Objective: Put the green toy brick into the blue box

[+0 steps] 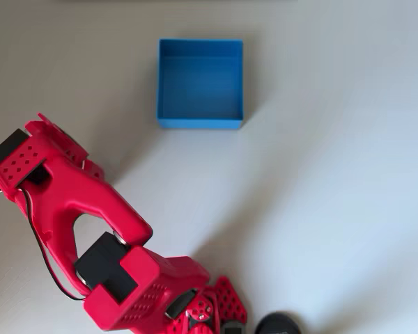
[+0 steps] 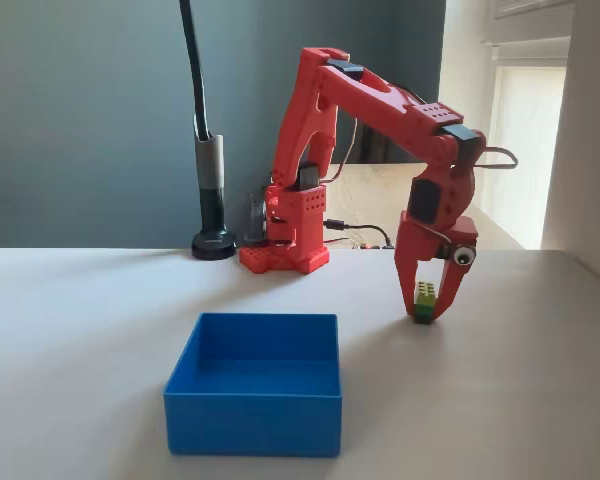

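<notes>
Going left to right in the fixed view: blue box (image 2: 253, 396) in the near foreground, open-topped and with nothing inside, well apart from the gripper (image 2: 426, 312) and off to its left. Behind that, black lamp stand (image 2: 213, 215) and the red arm's base (image 2: 286, 232) at the back of the white table (image 2: 80, 330). Further right, arm (image 2: 380, 105) arched up and over, wrist pointing straight down.

Gripper narrowed around the green toy brick (image 2: 424, 299), fingers on either side of it, tips at or just above the table. Brick standing on edge between the fingers, studs facing the camera; cannot tell whether lifted clear or just resting on the surface.

In the overhead view: arm (image 1: 63, 202) covering the gripper and brick at the left; box (image 1: 200, 83) up and to the right of it, bottom bare.

Judged progress: grasp apparently made, roughly the first half done. Left to do: lift, carry leftward in the fixed view to above the box, release inside.
</notes>
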